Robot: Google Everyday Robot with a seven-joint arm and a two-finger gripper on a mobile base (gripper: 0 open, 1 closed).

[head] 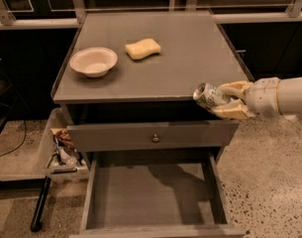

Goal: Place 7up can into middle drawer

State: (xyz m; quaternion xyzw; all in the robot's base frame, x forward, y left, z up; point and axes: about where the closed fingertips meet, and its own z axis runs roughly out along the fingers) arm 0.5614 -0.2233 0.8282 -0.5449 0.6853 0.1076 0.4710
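My gripper (pixel 228 101) reaches in from the right and is shut on the 7up can (pixel 208 96), a silvery can with green markings lying on its side, shiny top pointing left. It hangs in the air just past the front right edge of the cabinet top, above the closed drawer front. The middle drawer (pixel 153 190) is pulled out below, its flat grey floor bare and shadowed near the back.
A white bowl (pixel 93 61) and a yellow sponge (pixel 142 48) sit on the grey cabinet top (pixel 190 58). A closed drawer front with a round knob (pixel 155 138) lies above the open drawer. A bin of clutter (pixel 64 150) stands at the left.
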